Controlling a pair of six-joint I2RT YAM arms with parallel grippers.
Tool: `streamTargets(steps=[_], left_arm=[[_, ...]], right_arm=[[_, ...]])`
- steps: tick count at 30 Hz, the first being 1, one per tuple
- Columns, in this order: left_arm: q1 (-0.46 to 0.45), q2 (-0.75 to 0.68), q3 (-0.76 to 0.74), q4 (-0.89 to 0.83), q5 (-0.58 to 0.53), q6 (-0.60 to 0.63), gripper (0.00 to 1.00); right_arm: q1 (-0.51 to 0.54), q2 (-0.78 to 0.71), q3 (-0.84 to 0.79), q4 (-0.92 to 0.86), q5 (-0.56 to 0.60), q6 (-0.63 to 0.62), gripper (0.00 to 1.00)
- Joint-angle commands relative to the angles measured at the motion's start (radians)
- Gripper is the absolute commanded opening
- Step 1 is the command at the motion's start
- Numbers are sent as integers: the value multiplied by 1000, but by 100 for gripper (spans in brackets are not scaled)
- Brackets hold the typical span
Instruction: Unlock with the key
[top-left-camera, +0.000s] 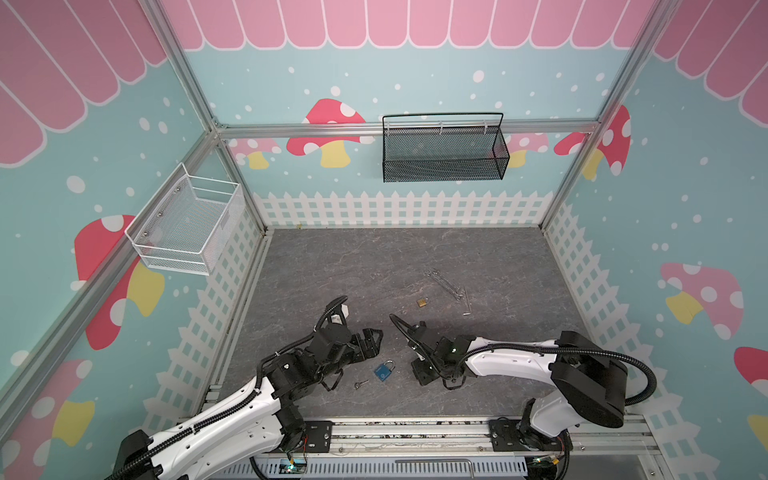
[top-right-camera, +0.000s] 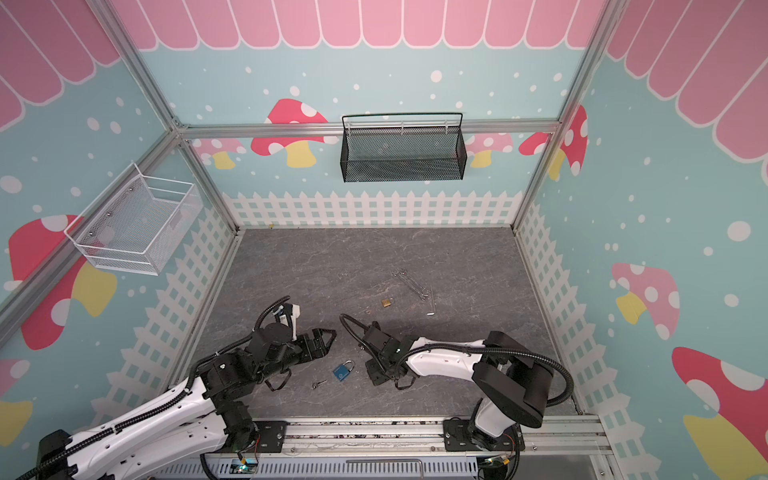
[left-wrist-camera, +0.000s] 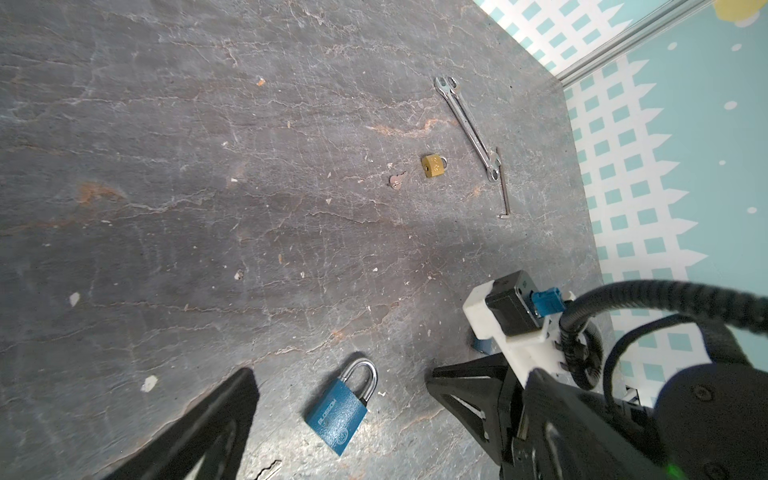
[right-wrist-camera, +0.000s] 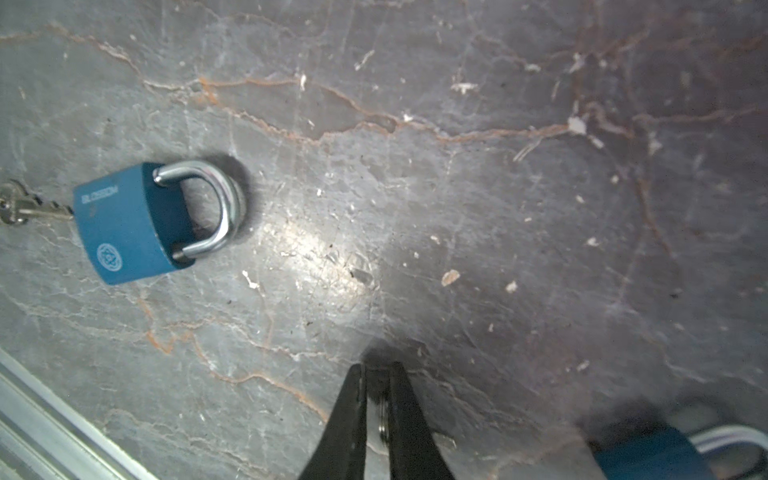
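Your left gripper (top-left-camera: 374, 343) hangs splayed wide over the grey table (top-left-camera: 415, 257), your right gripper (right-wrist-camera: 376, 368) is pinched almost together, whether on anything you cannot tell, and the blue padlock (top-left-camera: 384, 371) lies flat between the 2, the key (top-left-camera: 360, 384) just beside its base.

Reads "BLOSSOM" in pale letters on the body of the blue padlock (right-wrist-camera: 124, 220), lower centre in both top views; round emblem (right-wrist-camera: 110, 257) beside it illegible. Nothing else readable.
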Motion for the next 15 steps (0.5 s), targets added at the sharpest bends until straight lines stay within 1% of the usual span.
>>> streamTargets(steps=[1,12,15], left_arm=[[-3,0,23,-14,-20,-22,100],[-3,0,34,-14,-21,-28,100],[-3,0,41,-13,-17,-29,100]], right_arm=[[7,9,22,-32,32,1,10],[8,-24,22,-40,49,1,0],[8,-54,21,-26,41,4,0]])
